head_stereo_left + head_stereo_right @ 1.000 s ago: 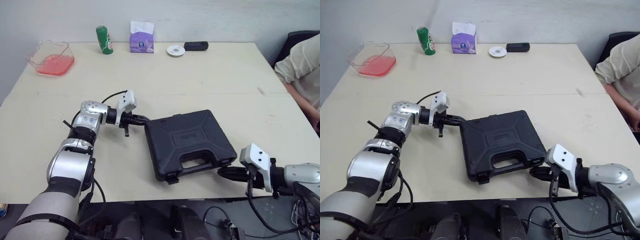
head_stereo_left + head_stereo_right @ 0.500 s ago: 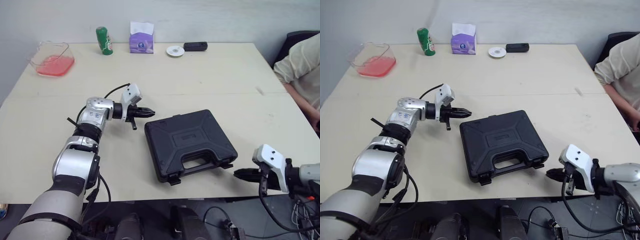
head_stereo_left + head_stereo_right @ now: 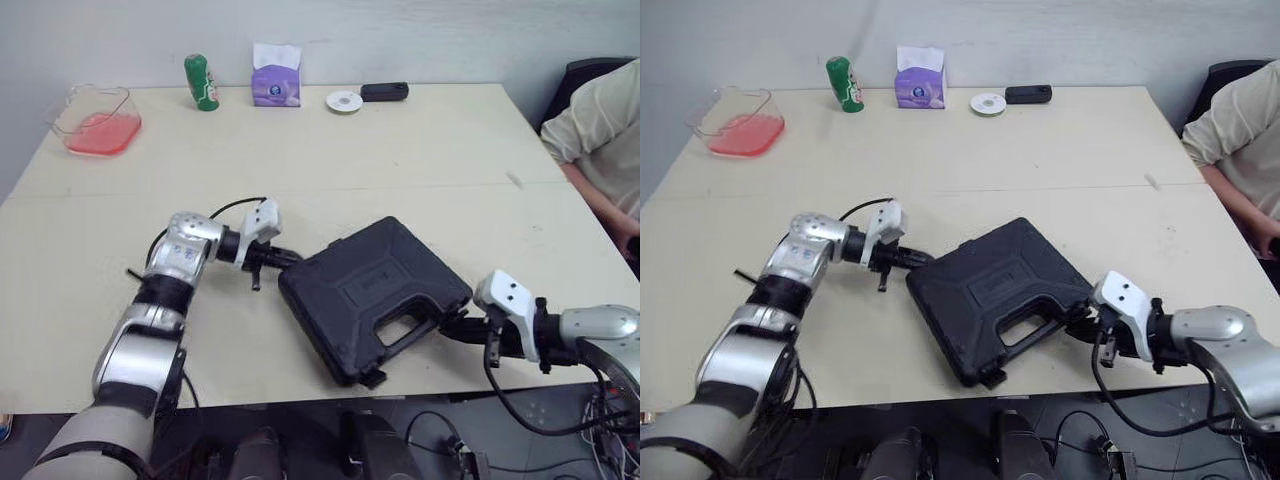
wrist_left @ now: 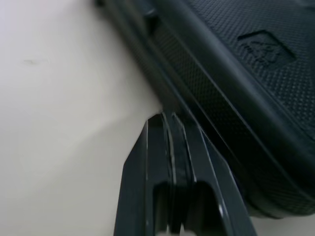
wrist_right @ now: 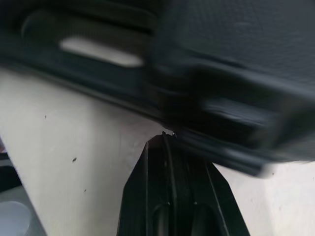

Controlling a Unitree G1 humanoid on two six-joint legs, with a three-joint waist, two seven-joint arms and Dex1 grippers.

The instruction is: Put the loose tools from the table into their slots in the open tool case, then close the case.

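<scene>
The black tool case (image 3: pixel 375 295) lies closed on the table (image 3: pixel 420 170), turned at an angle, its handle toward the front edge. My left gripper (image 3: pixel 285 259) is shut, and its tip presses against the case's left corner. In the left wrist view the fingers (image 4: pixel 170 147) lie together against the case's rim (image 4: pixel 236 73). My right gripper (image 3: pixel 452 325) is shut too, its tip against the case's front right corner beside the handle. The right wrist view has the gripper (image 5: pixel 165 137) meeting the case edge (image 5: pixel 221 49).
Along the far edge stand a pink-filled clear container (image 3: pixel 95 120), a green can (image 3: pixel 202 82), a purple tissue box (image 3: pixel 275 80), a white disc (image 3: pixel 343 101) and a black device (image 3: pixel 385 91). A person (image 3: pixel 600 130) sits at the right. The case's front corner nears the table's front edge.
Half a second ago both grippers were off the case; now both touch it. The case has turned counterclockwise, its front corner nearer the table edge. The camera has shifted slightly.
</scene>
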